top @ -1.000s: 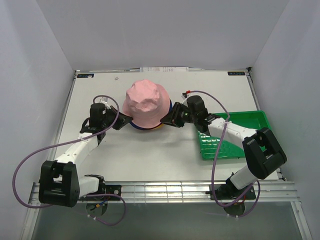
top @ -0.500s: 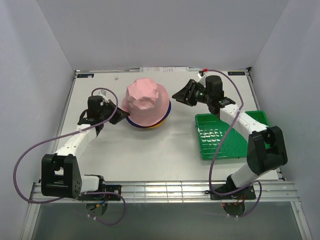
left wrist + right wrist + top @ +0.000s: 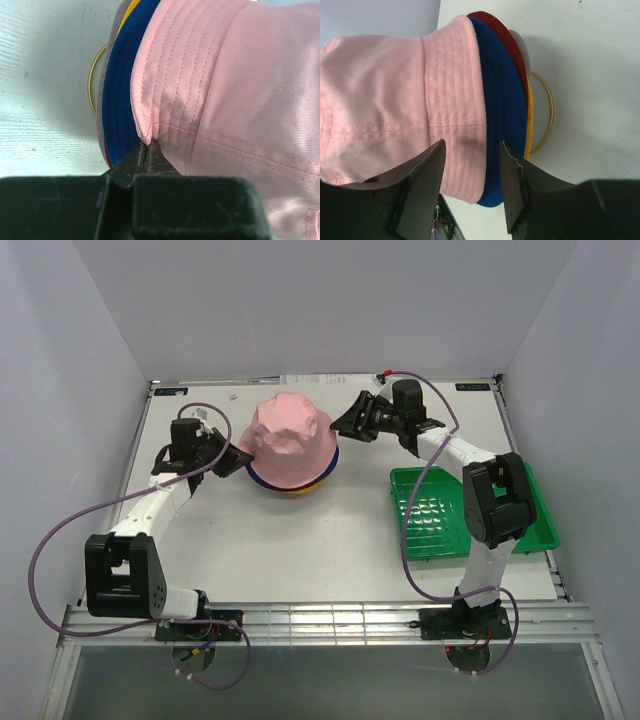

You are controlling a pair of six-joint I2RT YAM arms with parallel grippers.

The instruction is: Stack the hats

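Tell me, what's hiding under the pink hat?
Brim edges peek out beneath the pink hat: a blue hat, a dark red hat, a grey hat and a yellow hat, plus a gold wire ring. Their crowns and the ring's middle are covered.

I can read nothing in these views. At the far left corner of the white tabletop [image 3: 300,540] lies a small dark label [image 3: 171,391] with pale marks on it, too small for me to make out. A second dark label [image 3: 472,387] lies at the far right corner, and it is just as illegible. Along the far edge between them lies a white paper strip [image 3: 328,379]; whether it carries print I cannot tell. The pink fabric bucket hat [image 3: 225,100], seen close up from both my wrists, shows only rows of stitching.
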